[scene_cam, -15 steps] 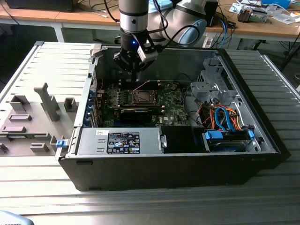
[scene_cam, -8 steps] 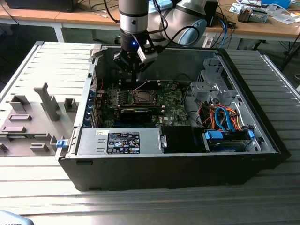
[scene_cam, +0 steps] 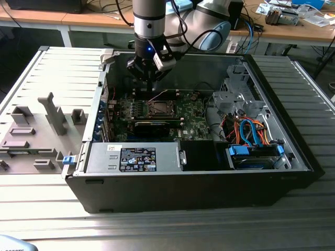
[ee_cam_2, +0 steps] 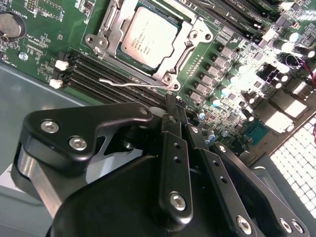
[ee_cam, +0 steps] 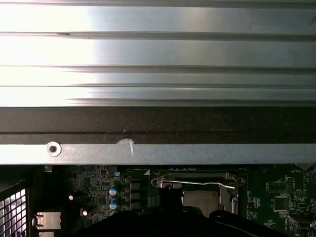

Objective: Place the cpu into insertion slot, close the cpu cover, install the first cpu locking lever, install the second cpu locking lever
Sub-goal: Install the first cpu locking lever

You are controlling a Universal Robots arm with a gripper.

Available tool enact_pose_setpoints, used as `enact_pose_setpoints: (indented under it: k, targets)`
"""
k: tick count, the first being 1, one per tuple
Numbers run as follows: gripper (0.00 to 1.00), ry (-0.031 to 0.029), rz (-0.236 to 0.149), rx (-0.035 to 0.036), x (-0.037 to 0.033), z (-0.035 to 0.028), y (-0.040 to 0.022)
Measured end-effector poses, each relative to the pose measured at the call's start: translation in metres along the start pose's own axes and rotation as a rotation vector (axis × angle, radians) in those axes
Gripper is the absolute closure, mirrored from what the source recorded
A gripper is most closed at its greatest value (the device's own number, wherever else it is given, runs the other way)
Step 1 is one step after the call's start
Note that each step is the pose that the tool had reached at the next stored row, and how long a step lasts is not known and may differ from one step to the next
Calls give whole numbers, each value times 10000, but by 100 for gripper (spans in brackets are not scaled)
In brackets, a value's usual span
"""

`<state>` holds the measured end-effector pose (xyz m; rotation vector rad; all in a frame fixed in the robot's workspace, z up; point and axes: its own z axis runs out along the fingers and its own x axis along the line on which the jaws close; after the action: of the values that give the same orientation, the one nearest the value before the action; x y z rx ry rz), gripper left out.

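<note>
The gripper (ee_cam_2: 174, 111) hung just above the green board, fingers pressed together and holding nothing. The cpu (ee_cam_2: 149, 37) sat in the insertion slot (ee_cam_2: 195, 30) — the cpu cover (ee_cam_2: 109, 30) framing it — close beyond the fingertips.

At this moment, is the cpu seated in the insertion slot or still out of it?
Seated. In the second wrist view, the cpu lies flat inside the insertion slot, metal frame around its edges.

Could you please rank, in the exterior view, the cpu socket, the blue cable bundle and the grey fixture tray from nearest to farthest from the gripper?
1. cpu socket, just below the gripper.
2. blue cable bundle, toward the exterior view's right.
3. grey fixture tray, outside the case, far left.
</note>
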<state>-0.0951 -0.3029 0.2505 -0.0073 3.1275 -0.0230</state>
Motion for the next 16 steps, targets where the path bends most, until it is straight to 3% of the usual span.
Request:
enact_pose_setpoints:
  k: [16]
  targets:
    - [89,0,0,0,1,55,1]
